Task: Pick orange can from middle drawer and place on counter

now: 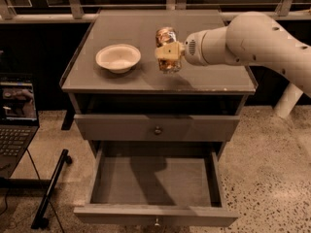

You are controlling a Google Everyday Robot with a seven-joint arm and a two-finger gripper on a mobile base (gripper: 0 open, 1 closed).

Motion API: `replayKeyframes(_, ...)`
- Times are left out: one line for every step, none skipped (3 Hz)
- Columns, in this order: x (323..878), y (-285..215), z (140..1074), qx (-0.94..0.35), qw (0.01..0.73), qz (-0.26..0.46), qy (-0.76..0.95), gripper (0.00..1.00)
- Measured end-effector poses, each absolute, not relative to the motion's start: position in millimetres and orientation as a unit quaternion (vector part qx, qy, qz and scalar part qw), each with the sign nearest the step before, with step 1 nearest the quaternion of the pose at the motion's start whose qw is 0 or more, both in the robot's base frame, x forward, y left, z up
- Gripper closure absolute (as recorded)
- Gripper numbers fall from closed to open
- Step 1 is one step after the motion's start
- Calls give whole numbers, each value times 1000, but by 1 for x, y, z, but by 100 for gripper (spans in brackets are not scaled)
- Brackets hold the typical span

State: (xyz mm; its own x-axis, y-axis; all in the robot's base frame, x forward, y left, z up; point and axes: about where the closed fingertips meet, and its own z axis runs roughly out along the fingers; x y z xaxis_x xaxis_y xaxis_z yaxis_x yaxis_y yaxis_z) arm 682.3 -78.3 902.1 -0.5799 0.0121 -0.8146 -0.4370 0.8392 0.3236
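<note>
The orange can (166, 36) stands upright over the counter (116, 81), near its middle, right of the white bowl (118, 58). My gripper (167, 53) reaches in from the right and is opening at the can, its pale fingers (168, 51) across the can's body. I cannot tell if the can's base touches the counter. The middle drawer (155, 215) is pulled wide open at the bottom, and its grey inside holds nothing. The drawer above it (155, 127) is closed.
A laptop (17, 115) sits open at the left on a low stand. A black bar (51, 188) lies on the speckled floor left of the cabinet. A railing runs behind the counter. A white post (287, 100) stands at the right.
</note>
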Motion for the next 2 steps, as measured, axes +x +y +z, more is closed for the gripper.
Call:
replayKeyframes(682, -78, 902, -125, 441, 255, 852, 0)
replayKeyframes(682, -78, 902, -125, 441, 255, 852, 0)
